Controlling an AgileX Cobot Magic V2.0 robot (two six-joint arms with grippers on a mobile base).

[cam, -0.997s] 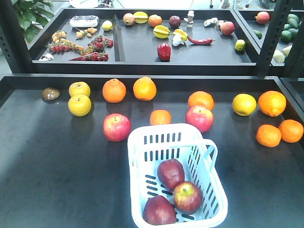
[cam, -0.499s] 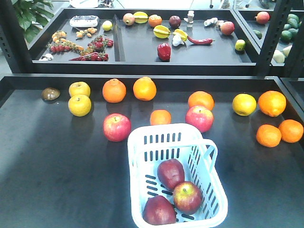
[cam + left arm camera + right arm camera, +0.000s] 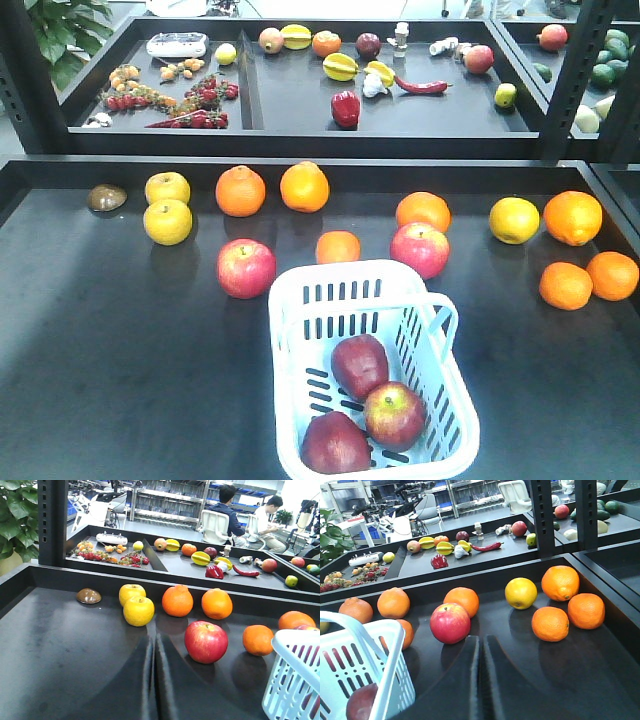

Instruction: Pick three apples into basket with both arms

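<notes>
Black tabletop (image 3: 110, 380) is the biggest thing here, with the pale slotted basket (image 3: 300, 310) sitting on it toward the near edge. All three apples are inside the basket: a dark maroon apple (image 3: 359, 364) at the back, a second maroon apple (image 3: 334, 444) at the front, and the red apple with a yellow-green blush (image 3: 395, 415) to the right, all bunched together and touching.

Neither arm shows in the front view. In the left wrist view, the left gripper (image 3: 154, 680) is just two dark blurry fingers with only a thin slit between them, clenched and holding nothing. The basket is off to the right of those jaws, and a lighter pinkish-red apple (image 3: 205, 641) lies just ahead and slightly right.

Same deal on the other side: the right gripper (image 3: 481, 680) is pinched together on nothing, basket to the left of the jaws, another pinkish-red apple (image 3: 450, 623) ahead-left, and a cluster of oranges (image 3: 550, 623) ahead-right.
</notes>
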